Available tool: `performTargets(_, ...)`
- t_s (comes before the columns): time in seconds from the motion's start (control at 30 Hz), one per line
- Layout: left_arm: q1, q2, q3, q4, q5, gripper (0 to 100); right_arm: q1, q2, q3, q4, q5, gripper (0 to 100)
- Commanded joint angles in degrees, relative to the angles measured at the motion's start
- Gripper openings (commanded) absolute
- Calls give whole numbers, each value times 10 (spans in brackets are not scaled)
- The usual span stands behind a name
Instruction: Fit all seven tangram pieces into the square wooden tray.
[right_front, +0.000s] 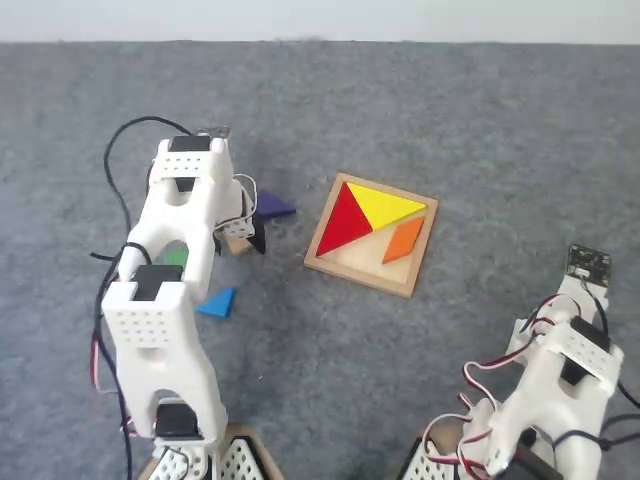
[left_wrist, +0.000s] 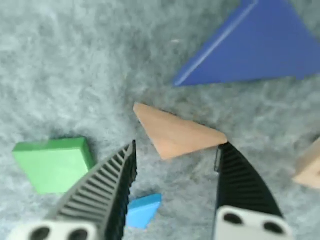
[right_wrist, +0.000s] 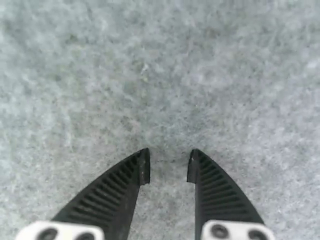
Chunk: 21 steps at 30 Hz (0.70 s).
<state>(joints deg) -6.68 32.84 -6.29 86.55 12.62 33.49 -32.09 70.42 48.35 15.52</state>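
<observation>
Left pincer (left_wrist: 177, 146) astride tan triangle (left_wrist: 175, 134), green piece (right_front: 177, 256) half-hidden

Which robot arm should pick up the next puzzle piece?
Probably left. The left gripper hangs open over the tan triangle, with the green piece beside it. The right gripper is open over bare carpet.

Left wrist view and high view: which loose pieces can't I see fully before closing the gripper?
Green piece: high view, mostly hidden under the left arm.
Tan triangle: high view, largely covered by the left gripper.
Blue triangle: left wrist view, cut off by the picture edge.
Tan shape: left wrist view, cut at the edge; unidentifiable.
Light blue piece: left wrist view, partly behind a gripper finger.
</observation>
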Motion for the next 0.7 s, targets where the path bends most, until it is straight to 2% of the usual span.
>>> performTargets(0.0,4,-37,-20,-25,83,251,-10,-8,5,-12,6,129)
performTargets(0.07,6,-41,-20,-23,129,252,-10,-8,5,-12,6,129)
performTargets(0.23,23,-38,-21,-28,138,251,-10,-8,5,-12,6,128)
performTargets(0.33,18,-37,-21,-71,147,250,-10,-8,5,-12,6,128)
performTargets(0.57,12,-37,-28,-78,110,250,-10,-7,5,-12,6,128)
performTargets(0.67,25,-31,-35,-104,42,250,-10,-7,5,-12,6,128)
